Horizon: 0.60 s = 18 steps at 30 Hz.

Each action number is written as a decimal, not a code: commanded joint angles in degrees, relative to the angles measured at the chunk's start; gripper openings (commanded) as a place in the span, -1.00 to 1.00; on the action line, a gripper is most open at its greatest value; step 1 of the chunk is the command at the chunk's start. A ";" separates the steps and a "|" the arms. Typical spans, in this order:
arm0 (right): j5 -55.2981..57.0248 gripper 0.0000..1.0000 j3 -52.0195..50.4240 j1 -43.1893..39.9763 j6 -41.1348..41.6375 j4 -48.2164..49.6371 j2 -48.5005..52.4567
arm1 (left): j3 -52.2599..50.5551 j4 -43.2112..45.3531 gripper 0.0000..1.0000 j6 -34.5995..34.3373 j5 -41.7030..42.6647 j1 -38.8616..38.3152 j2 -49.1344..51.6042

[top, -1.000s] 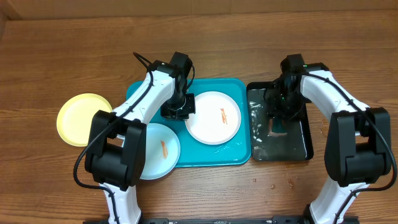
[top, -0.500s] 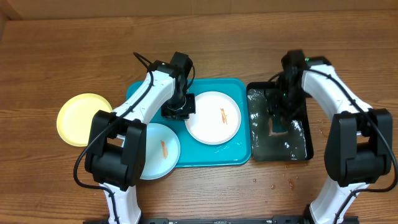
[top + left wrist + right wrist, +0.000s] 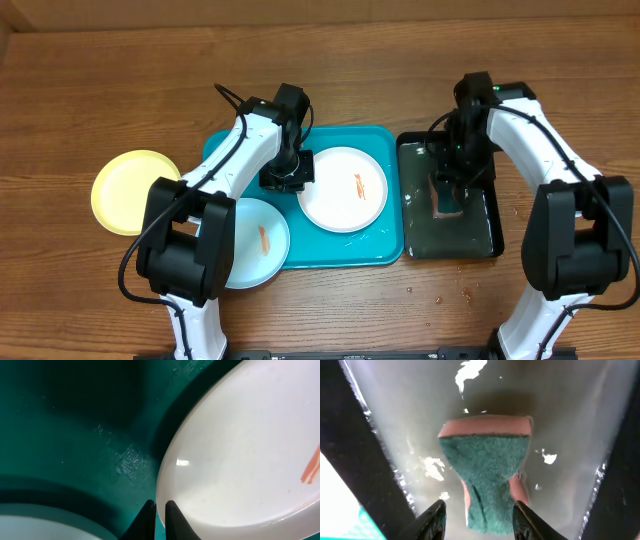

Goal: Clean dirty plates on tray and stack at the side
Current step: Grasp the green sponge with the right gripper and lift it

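Pinching down on the left rim of the white plate (image 3: 345, 190), the left gripper (image 3: 159, 509) is standing with its fingers drawn narrow, one on each side of the plate's edge. The white plate is lying flat in the middle of the turquoise tray (image 3: 340, 138) and is carrying a short red-orange smear (image 3: 357, 184) near its centre. The pale blue plate (image 3: 255, 242) is sitting at the tray's near left corner, partly overhanging the rim, and is also showing a red-orange streak. The yellow plate (image 3: 130, 192) is resting on the wooden table (image 3: 100, 80), just left of the tray and apart from the other two.

The right gripper (image 3: 480, 510) is hanging over the black tray (image 3: 480, 235), which is sitting just beside the turquoise one and is glistening wet. Its fingers are spread wide and are holding nothing. A sponge (image 3: 487, 470), green scrub face up with pink underneath, is lying in the black tray below and between those fingers.
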 commanded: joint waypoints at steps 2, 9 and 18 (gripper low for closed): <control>2.32 -0.07 -3.54 0.00 -0.17 2.40 -1.09 | 1.11 -0.15 -0.80 -0.39 -0.37 -0.39 -1.68; 1.97 -0.07 -5.90 0.04 -0.15 4.22 -1.09 | 1.11 -0.07 -0.80 -0.39 -0.37 -0.39 -1.68; 1.14 -0.26 -6.84 0.07 -0.13 5.44 -1.09 | 1.11 -0.04 -0.79 -0.39 -0.52 -0.39 -1.68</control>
